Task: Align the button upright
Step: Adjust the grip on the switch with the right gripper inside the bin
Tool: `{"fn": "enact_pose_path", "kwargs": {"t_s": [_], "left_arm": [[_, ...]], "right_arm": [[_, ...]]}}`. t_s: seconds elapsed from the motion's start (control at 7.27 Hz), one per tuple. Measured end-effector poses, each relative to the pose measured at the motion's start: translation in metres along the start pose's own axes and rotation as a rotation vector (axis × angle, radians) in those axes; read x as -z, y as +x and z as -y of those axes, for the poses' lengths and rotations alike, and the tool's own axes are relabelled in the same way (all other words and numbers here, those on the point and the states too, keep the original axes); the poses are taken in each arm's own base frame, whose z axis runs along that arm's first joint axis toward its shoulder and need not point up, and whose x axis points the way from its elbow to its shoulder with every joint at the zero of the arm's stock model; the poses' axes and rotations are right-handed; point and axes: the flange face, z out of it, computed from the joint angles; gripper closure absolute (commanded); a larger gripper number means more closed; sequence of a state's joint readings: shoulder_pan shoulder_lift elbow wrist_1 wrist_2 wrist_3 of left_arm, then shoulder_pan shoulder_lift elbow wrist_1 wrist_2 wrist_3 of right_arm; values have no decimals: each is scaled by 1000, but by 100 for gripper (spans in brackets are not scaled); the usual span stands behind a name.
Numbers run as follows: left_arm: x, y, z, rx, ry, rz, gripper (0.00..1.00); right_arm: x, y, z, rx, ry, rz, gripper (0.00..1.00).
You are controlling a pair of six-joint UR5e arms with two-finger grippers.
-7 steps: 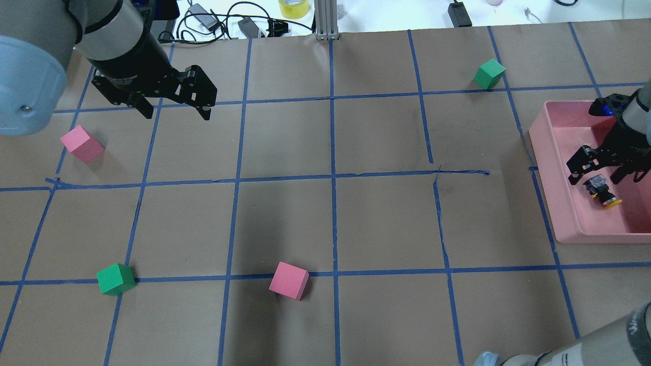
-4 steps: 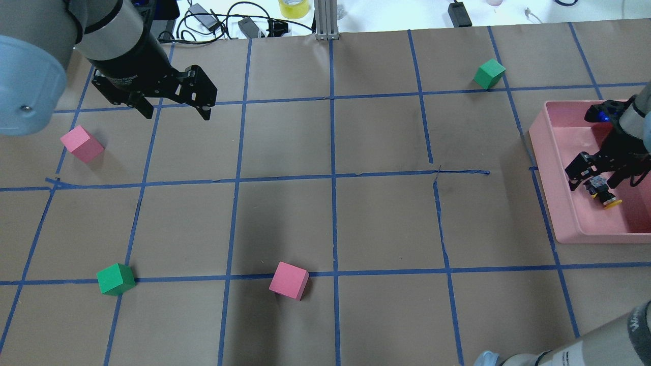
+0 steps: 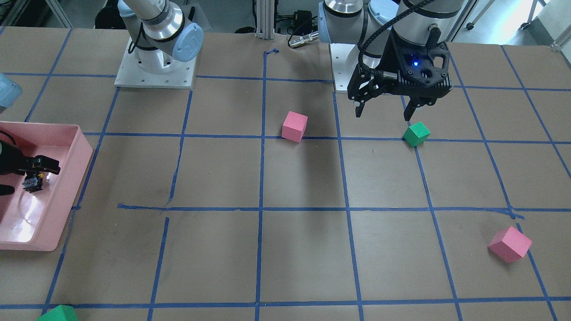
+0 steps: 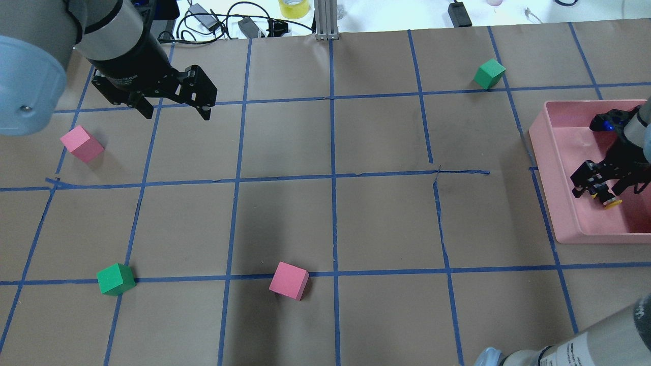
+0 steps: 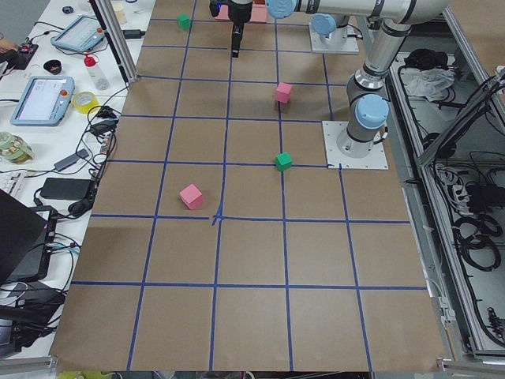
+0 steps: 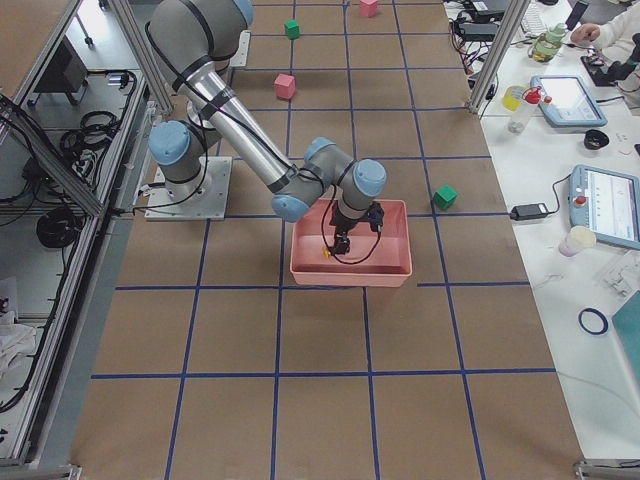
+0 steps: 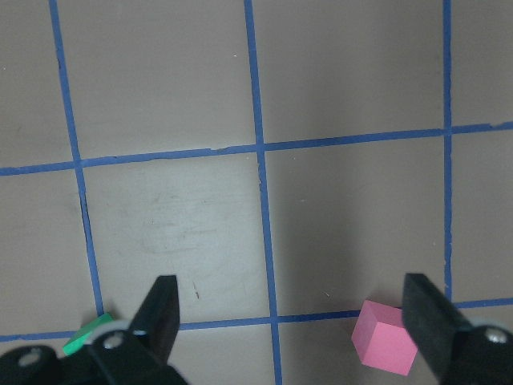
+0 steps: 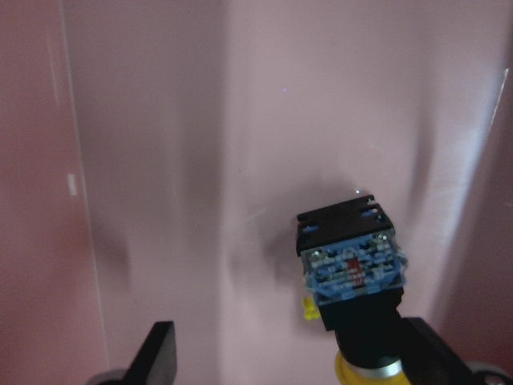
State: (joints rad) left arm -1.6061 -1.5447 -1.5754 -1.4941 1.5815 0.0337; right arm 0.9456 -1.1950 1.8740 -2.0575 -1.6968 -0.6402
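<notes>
The button lies on its side on the floor of the pink tray, with its black-and-silver base up in the right wrist view and its yellow cap toward the camera. My right gripper is open and low in the tray, straddling the button. The button sits nearer the right finger than the left finger, and I see no contact. The button also shows in the front view. My left gripper is open and empty, hovering above the far left of the table.
Two pink cubes and two green cubes are spread over the taped brown table. The tray walls stand close around my right gripper. Cables and a tape roll lie beyond the far edge.
My right gripper has come down over the button, so its fingers now flank it and hide most of it from overhead. The left arm has not moved.
</notes>
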Motion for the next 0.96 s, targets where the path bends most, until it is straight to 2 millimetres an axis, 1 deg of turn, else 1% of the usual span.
{"fn": "enact_pose_path", "kwargs": {"t_s": [0.55, 0.96], "left_arm": [[0, 0, 0, 0, 0, 0, 0], [0, 0, 0, 0, 0, 0, 0]], "right_arm": [[-1, 1, 0, 29, 0, -1, 0], [-1, 1, 1, 173, 3, 1, 0]]}}
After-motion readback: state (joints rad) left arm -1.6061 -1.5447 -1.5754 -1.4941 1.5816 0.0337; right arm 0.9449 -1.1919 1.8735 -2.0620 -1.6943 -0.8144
